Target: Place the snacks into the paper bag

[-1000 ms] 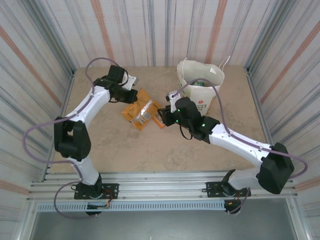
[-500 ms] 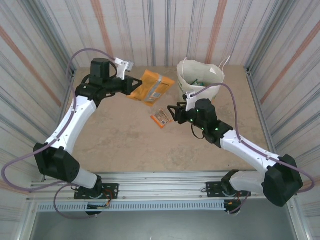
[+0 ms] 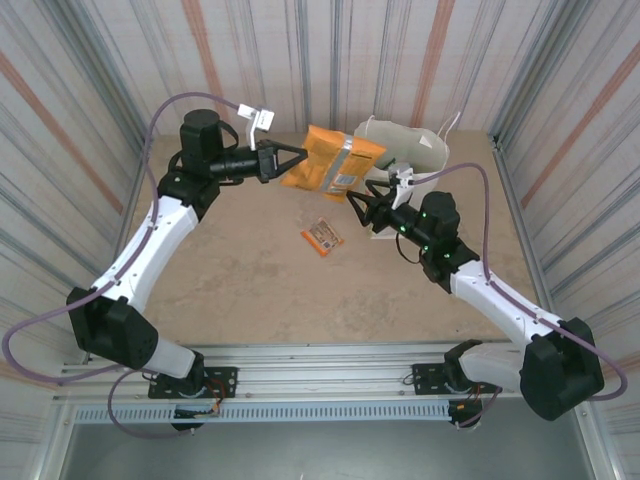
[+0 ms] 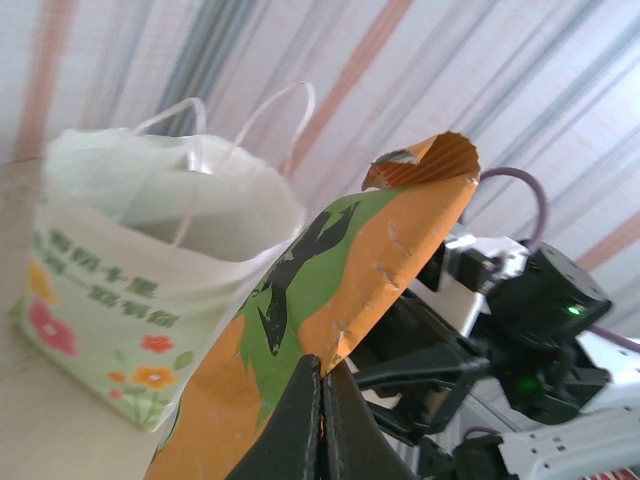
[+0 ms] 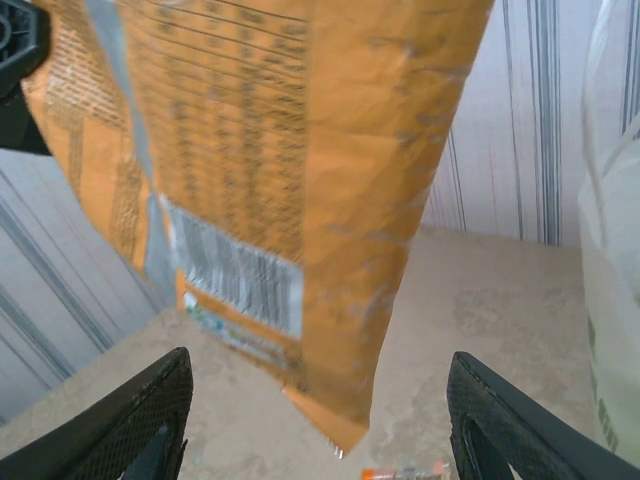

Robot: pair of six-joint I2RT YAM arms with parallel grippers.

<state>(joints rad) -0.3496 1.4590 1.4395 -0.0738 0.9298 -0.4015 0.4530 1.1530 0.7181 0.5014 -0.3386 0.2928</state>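
Note:
My left gripper [image 3: 283, 163] is shut on one edge of a large orange snack packet [image 3: 335, 166], which hangs in the air just left of the paper bag [image 3: 415, 148]. In the left wrist view the closed fingertips [image 4: 322, 378] pinch the orange-and-green packet [image 4: 375, 255], with the cream bag [image 4: 110, 250] behind it. My right gripper [image 3: 362, 208] stands open under the packet's lower end; the packet [image 5: 300, 150] hangs just beyond its spread fingers without touching them. A small orange snack [image 3: 322, 237] lies flat on the table.
Striped walls close in the beige table [image 3: 250, 290] on three sides. The bag stands at the back right near the wall, its mouth open upward. The right arm [image 4: 545, 310] is close to the right of the hanging packet.
The left arm lifted the large orange packet off the table and carried it right towards the bag. The right gripper drew back from the small snack, rose and opened wider.

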